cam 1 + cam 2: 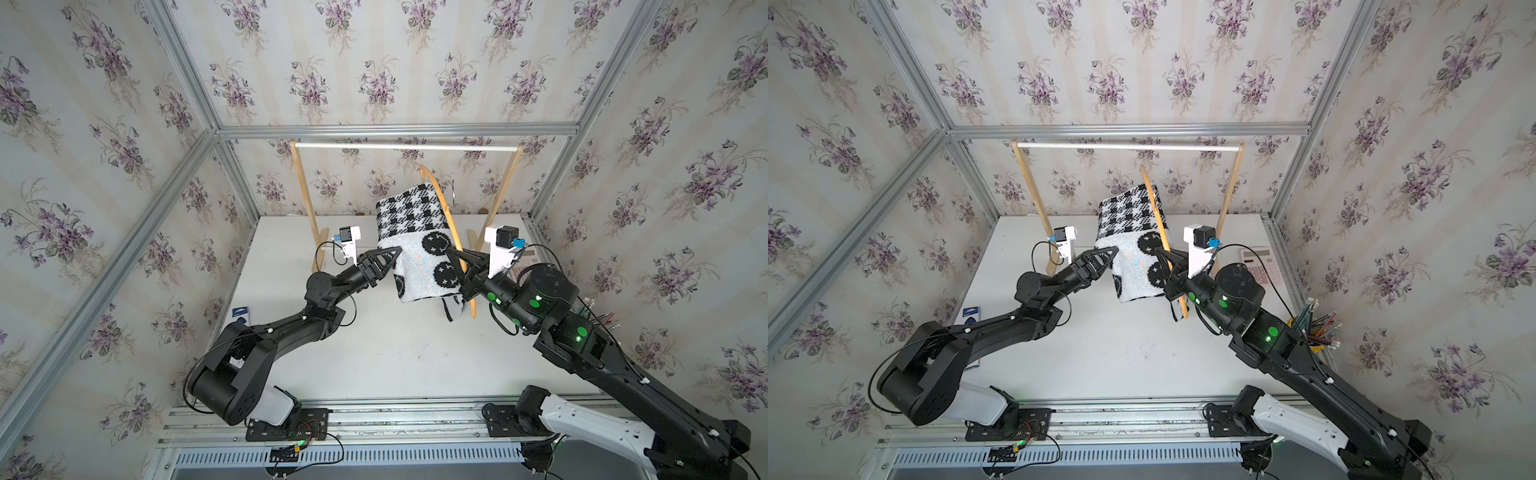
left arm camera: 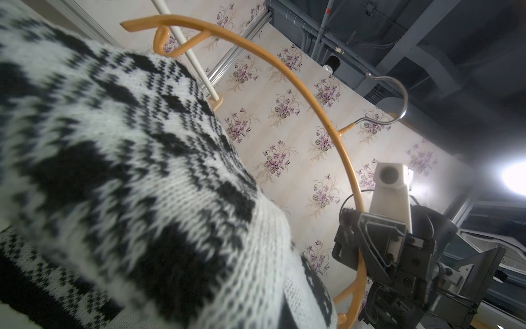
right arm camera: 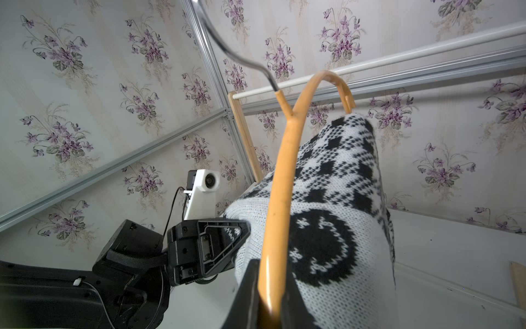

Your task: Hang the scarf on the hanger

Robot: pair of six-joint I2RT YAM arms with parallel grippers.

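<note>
Scarf (image 1: 415,245) draped over the hanger's crossbar, both held clear above the table (image 1: 374,353). We see the right gripper (image 1: 455,259) clamped on the hanger (image 1: 446,220), whose long axis tilts up toward the rack (image 1: 407,146). The left gripper (image 1: 392,253), closed on the scarf's near edge, lies a scarf's width to the left of the hanger.

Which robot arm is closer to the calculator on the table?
The right one. Its end effector holds the hanger just beside the calculator. The left end effector pinches the scarf on the far side of the hanger from it.
</note>
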